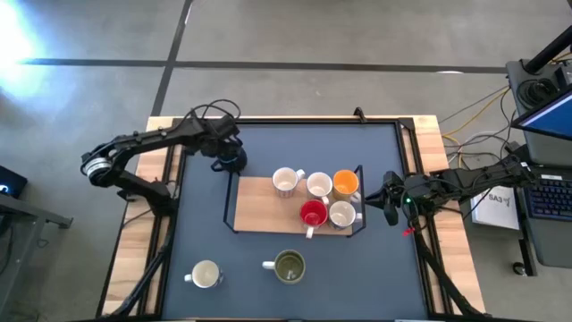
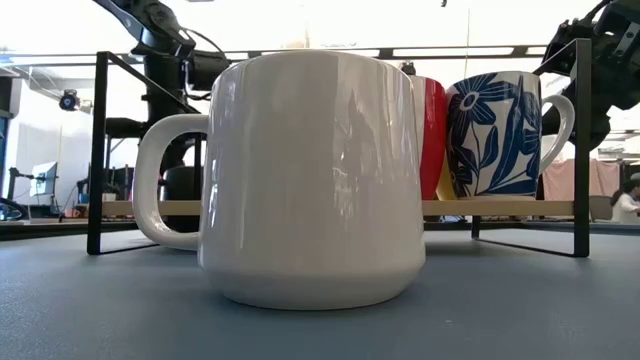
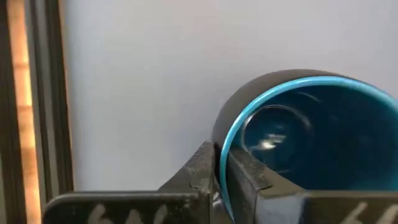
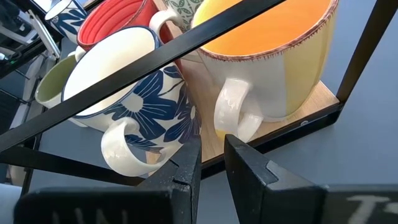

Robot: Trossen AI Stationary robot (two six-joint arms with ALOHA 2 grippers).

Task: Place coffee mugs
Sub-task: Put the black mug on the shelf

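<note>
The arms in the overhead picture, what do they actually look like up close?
Both are slim, dark, jointed limbs with black cables looping along them. The left arm has a pale ring near its base; the right arm shows a small green light and a red mark. Each ends in two flat, angular black fingers.

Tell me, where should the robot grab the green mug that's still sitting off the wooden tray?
Probably by the rim, coming straight down from above. The green mug stands upright on the table with its mouth open to the sky, and its handle sticks out toward the cream mug. One finger inside and one outside the wall, on a side away from the handle, should pinch it well. Nothing crowds it.
</note>
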